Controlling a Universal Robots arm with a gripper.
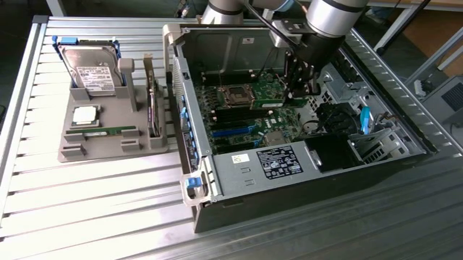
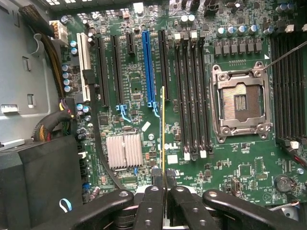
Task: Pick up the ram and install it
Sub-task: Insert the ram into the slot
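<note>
While reaching down into the open computer case [image 1: 217,179], hand [image 2: 164,191] clamped on the ram [image 2: 163,134], held edge-on above the motherboard [image 2: 139,72].

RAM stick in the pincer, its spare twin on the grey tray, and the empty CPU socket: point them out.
RAM stick [image 1: 269,103], exterior view, labelled face.
Twin [image 1: 101,131], exterior view, middle of board.
CPU socket [image 2: 240,100], wrist view, socket centre.

Your arm [image 1: 329,16] enters from the top of the exterior view and reaches steeply down, wrist pointing the gripper [image 1: 300,89] downward. In the wrist view your gripper [image 2: 164,184] has its two black fingers [image 2: 152,201] drawn together, pads clamped on the ram [image 2: 163,134], which stands edge-on, projecting straight out from the fingertips.
</note>
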